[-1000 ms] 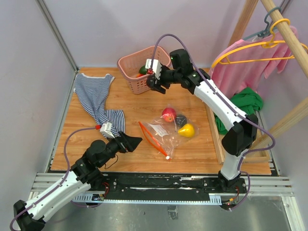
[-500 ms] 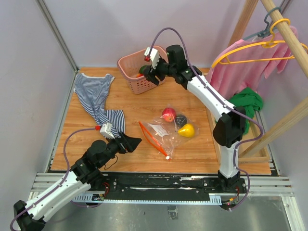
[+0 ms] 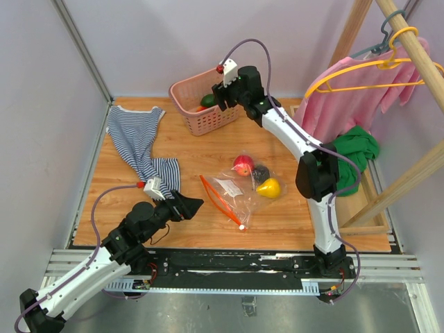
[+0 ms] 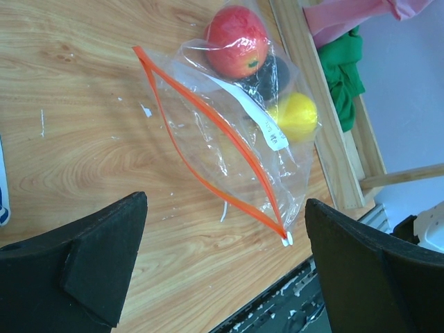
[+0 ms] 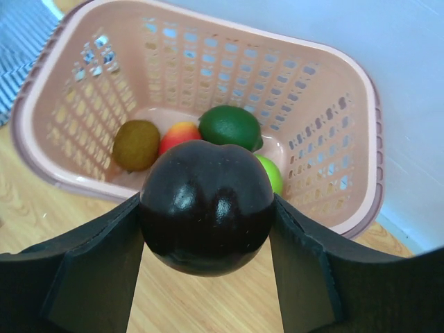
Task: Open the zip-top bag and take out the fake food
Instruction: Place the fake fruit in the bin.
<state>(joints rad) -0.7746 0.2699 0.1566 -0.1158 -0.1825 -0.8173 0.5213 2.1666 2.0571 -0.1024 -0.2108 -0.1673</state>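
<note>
The zip-top bag point(image 3: 232, 194) lies on the wooden table, and in the left wrist view point(image 4: 229, 139) the two sides of its orange strip stand apart. A red apple point(image 3: 243, 165), a dark piece point(image 3: 261, 173) and a yellow fruit point(image 3: 269, 187) lie at its far end. My left gripper point(image 3: 194, 203) is open and empty, just left of the bag's strip point(image 4: 208, 118). My right gripper point(image 3: 220, 94) is shut on a dark purple-black fruit point(image 5: 206, 206), held at the near rim of the pink basket point(image 5: 208, 28).
The basket point(image 3: 182, 91) holds a dark green fruit point(image 5: 230, 126), an olive-brown one point(image 5: 136, 144), a red-orange one point(image 5: 179, 133) and a light green one point(image 5: 275, 175). A striped cloth point(image 3: 135, 139) lies at the left. A pink shirt point(image 3: 354, 90), a green cloth point(image 3: 355, 149) and a wooden rack point(image 3: 311, 201) are at the right.
My right gripper has carried the dark fruit from in front of the basket down and back to the basket's rim. The left arm and the bag have not moved.
</note>
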